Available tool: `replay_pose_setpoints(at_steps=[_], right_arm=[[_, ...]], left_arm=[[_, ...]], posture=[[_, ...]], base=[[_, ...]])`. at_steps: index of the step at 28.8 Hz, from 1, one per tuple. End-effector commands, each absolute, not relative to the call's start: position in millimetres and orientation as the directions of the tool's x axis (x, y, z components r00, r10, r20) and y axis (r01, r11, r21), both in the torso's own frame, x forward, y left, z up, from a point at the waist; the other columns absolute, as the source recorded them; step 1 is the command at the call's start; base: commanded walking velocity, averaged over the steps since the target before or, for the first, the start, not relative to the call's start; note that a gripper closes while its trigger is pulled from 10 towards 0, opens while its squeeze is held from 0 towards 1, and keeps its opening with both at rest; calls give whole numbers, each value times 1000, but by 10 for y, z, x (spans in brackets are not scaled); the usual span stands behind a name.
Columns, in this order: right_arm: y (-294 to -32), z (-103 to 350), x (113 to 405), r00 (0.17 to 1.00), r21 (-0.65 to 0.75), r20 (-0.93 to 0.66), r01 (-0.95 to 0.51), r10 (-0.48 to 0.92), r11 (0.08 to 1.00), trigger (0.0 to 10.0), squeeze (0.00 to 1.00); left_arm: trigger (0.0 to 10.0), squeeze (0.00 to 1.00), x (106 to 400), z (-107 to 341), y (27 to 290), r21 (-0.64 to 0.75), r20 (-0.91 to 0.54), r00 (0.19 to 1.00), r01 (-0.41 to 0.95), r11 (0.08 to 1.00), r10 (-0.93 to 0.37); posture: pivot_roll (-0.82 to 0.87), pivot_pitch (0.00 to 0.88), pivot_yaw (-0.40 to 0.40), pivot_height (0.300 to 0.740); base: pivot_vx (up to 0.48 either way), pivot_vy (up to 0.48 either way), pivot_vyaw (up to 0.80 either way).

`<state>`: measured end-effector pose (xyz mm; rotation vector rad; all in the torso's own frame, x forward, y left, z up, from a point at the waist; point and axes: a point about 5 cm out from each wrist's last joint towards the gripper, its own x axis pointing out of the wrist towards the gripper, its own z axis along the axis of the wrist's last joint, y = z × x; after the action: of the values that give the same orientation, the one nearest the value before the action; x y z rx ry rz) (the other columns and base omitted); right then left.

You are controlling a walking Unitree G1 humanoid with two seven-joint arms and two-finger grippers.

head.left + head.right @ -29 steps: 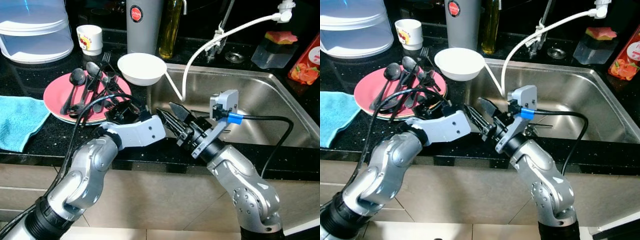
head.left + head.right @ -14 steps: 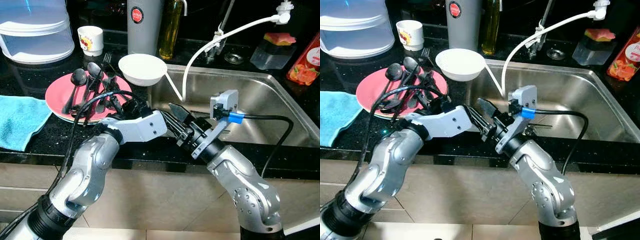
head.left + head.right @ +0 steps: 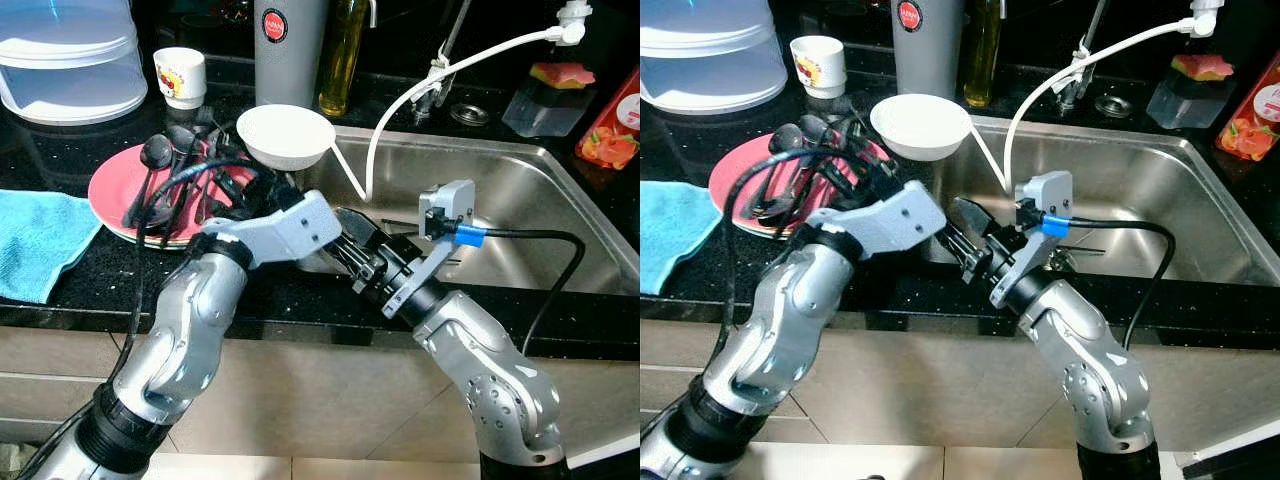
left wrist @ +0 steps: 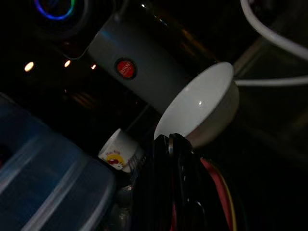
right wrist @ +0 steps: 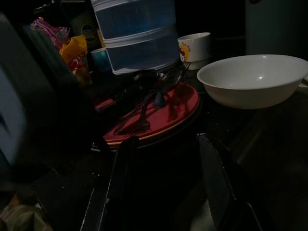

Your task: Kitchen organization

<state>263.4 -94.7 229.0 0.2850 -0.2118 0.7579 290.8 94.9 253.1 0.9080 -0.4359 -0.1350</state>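
I hold my left gripper (image 4: 173, 144), fingers pressed together on a piece of cutlery, over the red plate (image 3: 112, 190) of black cutlery (image 3: 150, 175). The white bowl (image 3: 285, 135) lies just at its 1 o'clock. My right gripper (image 5: 166, 178) hangs released by the sink (image 3: 520, 190), farther off.

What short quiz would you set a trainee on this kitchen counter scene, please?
1. True or false: the white bowl stands down inside the sink.
2. What lies on the red plate? A) black cutlery B) a sponge C) oranges
3. Fill in: the right gripper has its fingers ____.
Key: 1 false; 2 A; 3 open.
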Motion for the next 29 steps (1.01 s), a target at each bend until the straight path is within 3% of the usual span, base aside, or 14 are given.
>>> replay_pose_setpoints(at_steps=[1, 5, 12, 18, 26, 29], right_arm=[[-962, 2332, 2618, 705, 173, 297, -703, 644, 690, 10000, 0], [-963, 2337, 2622, 706, 173, 299, -701, 642, 691, 10000, 0], [-965, 2344, 2629, 709, 175, 301, -699, 638, 694, 10000, 0], [-964, 2348, 2633, 709, 174, 302, -698, 637, 695, 10000, 0], [-1015, 2366, 2674, 745, 179, 312, -656, 590, 734, 10000, 0], [-1244, 2404, 2843, 856, 220, 327, -480, 399, 849, 10000, 0]], left_arm=[[10000, 0, 2852, 2671, 907, 736, 382, 876, -94, 671, -296], [10000, 0, 2832, 2675, 869, 707, 370, 875, -48, 706, -311], [10000, 0, 2769, 2834, 760, 445, 441, 843, 93, 890, -309], [10000, 0, 2747, 2985, 726, 342, 533, 786, 138, 930, -313], [10000, 0, 2667, 3156, 556, 155, 567, 711, 405, 901, -417], [10000, 0, 2618, 3099, 431, 47, 515, 677, 590, 806, -526]], posture=[[189, 63, -91, 740], [187, 63, -91, 740], [186, 61, -92, 740], [186, 61, -93, 740], [182, 60, -94, 740], [177, 57, -92, 740]], base=[[0, 0, 0], [0, 0, 0], [0, 0, 0], [0, 0, 0], [0, 0, 0], [0, 0, 0]])
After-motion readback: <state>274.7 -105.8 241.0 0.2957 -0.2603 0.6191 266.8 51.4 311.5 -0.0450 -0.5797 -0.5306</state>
